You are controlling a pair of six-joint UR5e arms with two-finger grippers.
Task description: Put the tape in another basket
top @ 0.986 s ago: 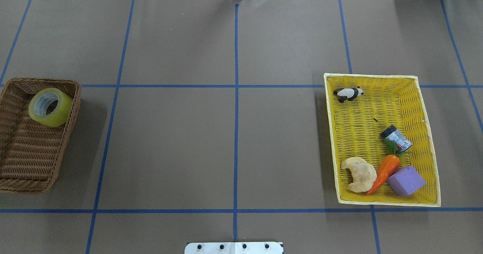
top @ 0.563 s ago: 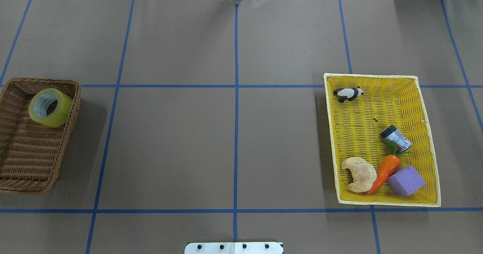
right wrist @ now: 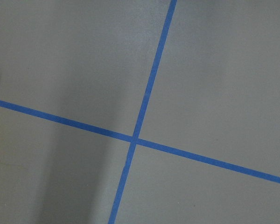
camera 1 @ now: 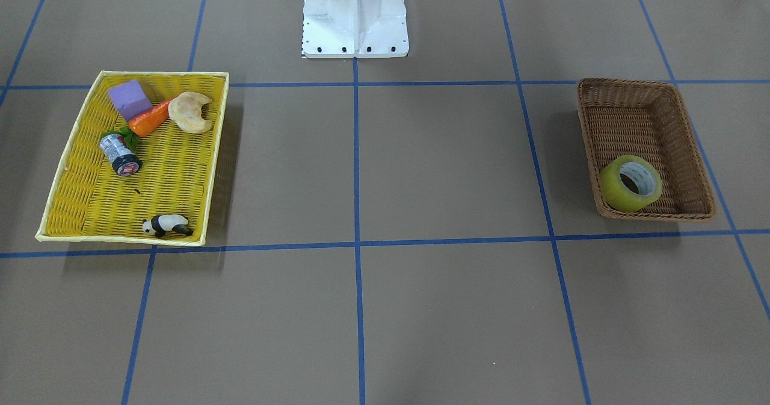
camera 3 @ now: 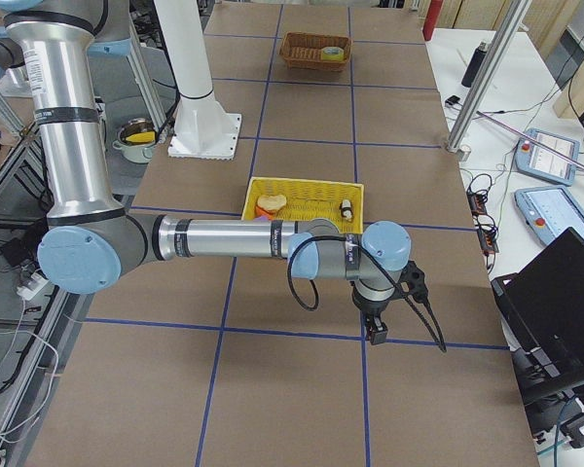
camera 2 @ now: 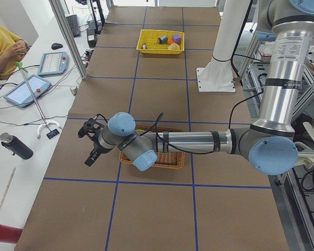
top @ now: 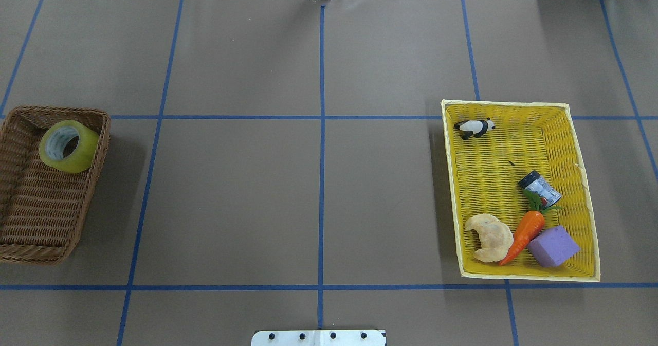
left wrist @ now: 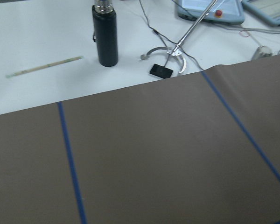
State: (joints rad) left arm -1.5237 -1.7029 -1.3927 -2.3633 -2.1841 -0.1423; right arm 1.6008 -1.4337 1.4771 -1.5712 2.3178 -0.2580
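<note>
Left arm [camera 2: 188, 141] stretches low and level over the basket [top: 36, 207]. The left gripper [camera 2: 91, 154] hangs just past the basket's side away from the robot; it's wide open. Right arm [camera 3: 224, 238] also low, right gripper [camera 3: 378, 331] pointing down; it's wide open too. Tape [top: 68, 146] core print unreadable. Tape lies in the basket's corner, near left gripper, well apart from right.

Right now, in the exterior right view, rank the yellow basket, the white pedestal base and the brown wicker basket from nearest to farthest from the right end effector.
1. The yellow basket, mid-table, just beyond the right end effector.
2. The white pedestal base, farther on, at the robot's edge of the table.
3. The brown wicker basket, at the table's far end, holding the tape.
</note>
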